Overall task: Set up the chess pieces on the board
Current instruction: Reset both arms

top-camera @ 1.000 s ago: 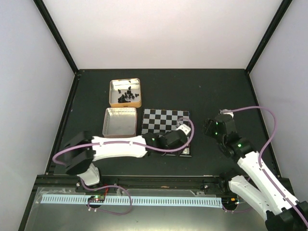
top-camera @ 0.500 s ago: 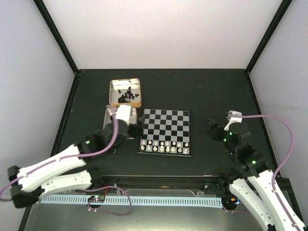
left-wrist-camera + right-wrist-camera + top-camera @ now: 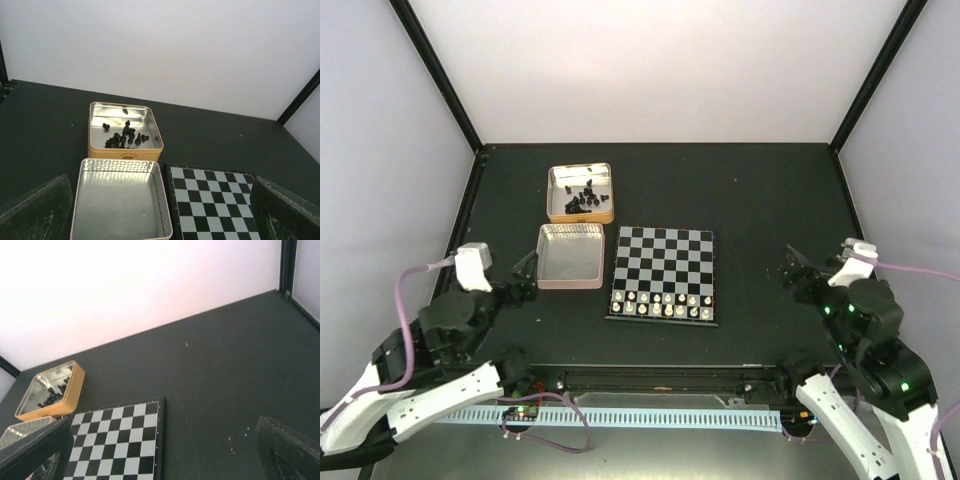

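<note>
The board (image 3: pixel 665 262) lies at the middle of the table. Cream-white chess pieces (image 3: pixel 665 303) stand in its two nearest rows. Black chess pieces (image 3: pixel 582 197) lie heaped in a yellow tin (image 3: pixel 608 190) behind the board's left side. My left gripper (image 3: pixel 523 277) hangs open and empty, left of a silver tin (image 3: pixel 542 262). In the left wrist view its fingers (image 3: pixel 35 212) frame that silver tin (image 3: pixel 120 166), the black pieces (image 3: pixel 122 139) and the board (image 3: pixel 215 200). My right gripper (image 3: pixel 798 275) is open and empty, right of the board (image 3: pixel 120 440).
The silver tin holds nothing and sits directly left of the board, with the yellow tin (image 3: pixel 125 152) just behind it. In the right wrist view the yellow tin (image 3: pixel 70 395) shows at the far left. Black frame posts and white walls bound the table.
The left arm has drawn back from the board's near right corner to the near left, jaws opening. The right arm has drawn back towards the near right. The white rows are uncovered.
</note>
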### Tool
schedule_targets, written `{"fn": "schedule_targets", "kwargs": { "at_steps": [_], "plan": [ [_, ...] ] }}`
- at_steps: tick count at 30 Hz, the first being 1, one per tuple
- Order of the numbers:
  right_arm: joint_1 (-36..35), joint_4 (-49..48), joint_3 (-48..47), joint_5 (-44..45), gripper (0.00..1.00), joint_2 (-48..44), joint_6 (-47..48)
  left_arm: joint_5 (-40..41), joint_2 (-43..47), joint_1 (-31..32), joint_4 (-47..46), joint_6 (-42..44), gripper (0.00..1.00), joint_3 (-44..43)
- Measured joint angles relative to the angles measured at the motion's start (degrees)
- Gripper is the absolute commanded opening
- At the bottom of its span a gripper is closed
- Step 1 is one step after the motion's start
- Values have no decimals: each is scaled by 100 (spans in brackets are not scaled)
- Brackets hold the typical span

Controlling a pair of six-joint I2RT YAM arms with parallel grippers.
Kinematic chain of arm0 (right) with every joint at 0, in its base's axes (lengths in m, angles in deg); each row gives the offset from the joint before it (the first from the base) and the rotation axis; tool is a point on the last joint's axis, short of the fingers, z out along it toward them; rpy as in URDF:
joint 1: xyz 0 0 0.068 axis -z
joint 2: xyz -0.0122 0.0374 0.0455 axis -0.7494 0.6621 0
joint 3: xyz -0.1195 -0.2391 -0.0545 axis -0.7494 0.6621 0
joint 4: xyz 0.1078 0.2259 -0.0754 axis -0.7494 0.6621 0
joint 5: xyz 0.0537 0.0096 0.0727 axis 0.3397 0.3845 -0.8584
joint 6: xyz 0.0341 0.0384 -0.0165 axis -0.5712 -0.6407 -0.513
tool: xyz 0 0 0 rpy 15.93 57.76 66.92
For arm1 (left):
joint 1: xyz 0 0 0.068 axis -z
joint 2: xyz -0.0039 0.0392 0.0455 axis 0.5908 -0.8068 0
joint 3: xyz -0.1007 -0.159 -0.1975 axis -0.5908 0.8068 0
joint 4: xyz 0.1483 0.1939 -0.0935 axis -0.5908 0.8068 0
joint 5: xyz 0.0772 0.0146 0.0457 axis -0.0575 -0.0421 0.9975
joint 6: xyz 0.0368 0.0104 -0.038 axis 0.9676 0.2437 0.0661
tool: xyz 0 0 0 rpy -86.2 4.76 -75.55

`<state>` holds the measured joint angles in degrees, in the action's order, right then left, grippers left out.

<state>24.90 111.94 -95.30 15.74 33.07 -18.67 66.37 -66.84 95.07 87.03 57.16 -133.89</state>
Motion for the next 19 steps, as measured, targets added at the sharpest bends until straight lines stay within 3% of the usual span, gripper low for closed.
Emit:
{"fn": "schedule_targets", "kwargs": {
  "at_steps": [7,19],
  "plan": [
    [0,597,-562,107,100,-494,-26,-111,527,-2,280,214,99,-328],
    [0,1016,-697,179,100,-699,-269,-212,437,0,280,697,99,-719]
  ]
}}
